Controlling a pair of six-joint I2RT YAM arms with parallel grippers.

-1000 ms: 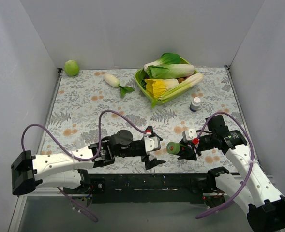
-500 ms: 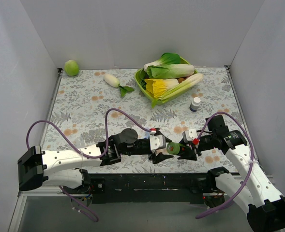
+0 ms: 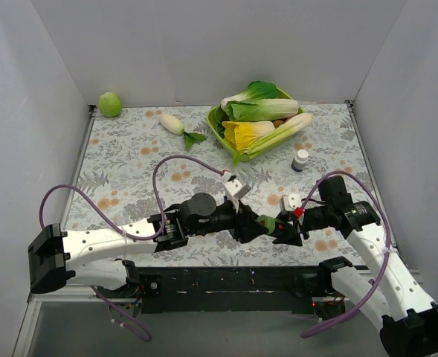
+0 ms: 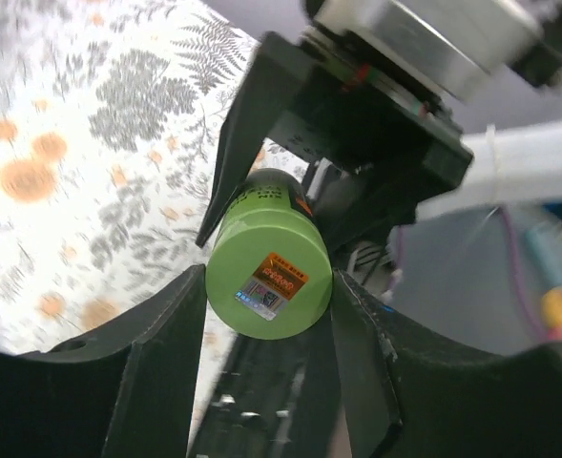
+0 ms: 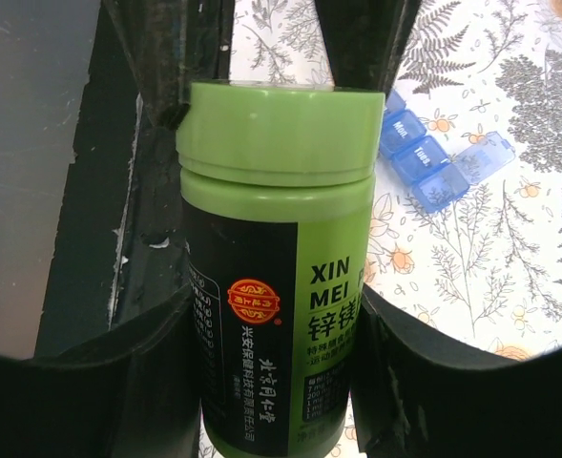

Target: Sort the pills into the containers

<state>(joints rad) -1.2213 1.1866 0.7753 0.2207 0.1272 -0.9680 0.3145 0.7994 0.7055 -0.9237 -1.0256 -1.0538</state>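
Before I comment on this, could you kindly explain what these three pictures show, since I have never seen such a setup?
These are two robot arms bolted at a table's near edge. The wide picture looks down from above and behind: the left arm and right arm reach toward each other. The other two come from cameras on each wrist. The right jaws are shut on a green bottle; the left jaws flank its cap, though I cannot tell whether they press it. On the flowered table lie a bowl of leafy vegetables, a white radish, a green fruit and a small vial. The blue pill box shows clearly only from the right wrist.
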